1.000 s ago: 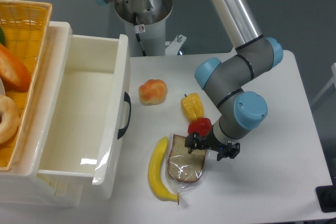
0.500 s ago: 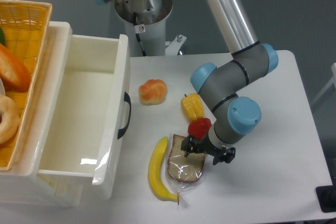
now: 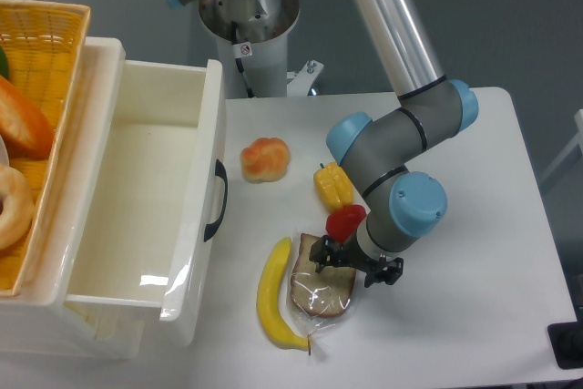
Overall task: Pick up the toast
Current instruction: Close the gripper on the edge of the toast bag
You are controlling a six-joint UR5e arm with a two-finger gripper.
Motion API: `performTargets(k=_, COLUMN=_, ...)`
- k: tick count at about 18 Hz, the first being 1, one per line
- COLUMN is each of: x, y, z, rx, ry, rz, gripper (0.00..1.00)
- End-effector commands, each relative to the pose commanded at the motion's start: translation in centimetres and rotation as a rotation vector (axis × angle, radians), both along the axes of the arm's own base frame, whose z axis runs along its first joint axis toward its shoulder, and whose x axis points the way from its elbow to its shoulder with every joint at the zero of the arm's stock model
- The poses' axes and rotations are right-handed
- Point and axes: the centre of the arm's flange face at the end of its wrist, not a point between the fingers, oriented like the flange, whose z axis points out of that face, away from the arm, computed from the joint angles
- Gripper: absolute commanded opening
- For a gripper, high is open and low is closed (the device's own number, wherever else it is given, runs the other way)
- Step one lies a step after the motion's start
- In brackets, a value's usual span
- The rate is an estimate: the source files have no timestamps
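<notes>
The toast (image 3: pixel 321 287) is a flat brown bread slice in clear crinkly wrap, lying on the white table (image 3: pixel 455 316) near the front edge, right of the banana (image 3: pixel 271 296). My gripper (image 3: pixel 353 266) points down over the toast's right upper part, its dark fingers (image 3: pixel 326 259) spread on either side of that edge. The jaws look open and nothing is lifted. The arm's wrist hides part of the toast's right edge.
A red pepper (image 3: pixel 345 220) and a yellow pepper (image 3: pixel 333 185) lie just behind the gripper. An orange-golden bread roll (image 3: pixel 265 158) sits further back. A white open drawer bin (image 3: pixel 146 216) and a wicker basket (image 3: pixel 41 52) with bread stand at the left.
The arm has shifted left and slightly down, bringing the gripper further over the toast. The toast and other items have not moved.
</notes>
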Motion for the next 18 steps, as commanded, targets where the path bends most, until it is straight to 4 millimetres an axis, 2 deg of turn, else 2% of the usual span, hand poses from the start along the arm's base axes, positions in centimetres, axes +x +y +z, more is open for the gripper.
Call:
performTargets(k=3, x=0.30, y=0.28, z=-0.11, rx=-0.002, ry=0.000, rz=-0.006, gripper=0.94)
performTargets(k=8, x=0.29, y=0.27, z=-0.22, rx=-0.004, ry=-0.001, rz=-0.006, gripper=0.73)
performTargets(k=14, x=0.30, y=0.29, z=-0.11, rx=-0.001, ry=0.000, rz=-0.011, gripper=0.56)
performTargets(k=17, x=0.30, y=0.29, z=-0.11, rx=-0.001, ry=0.000, rz=-0.011, gripper=0.43)
performTargets(k=18, x=0.30, y=0.28, z=0.00, rx=0.000, ry=0.001, rz=-0.011, gripper=0.33)
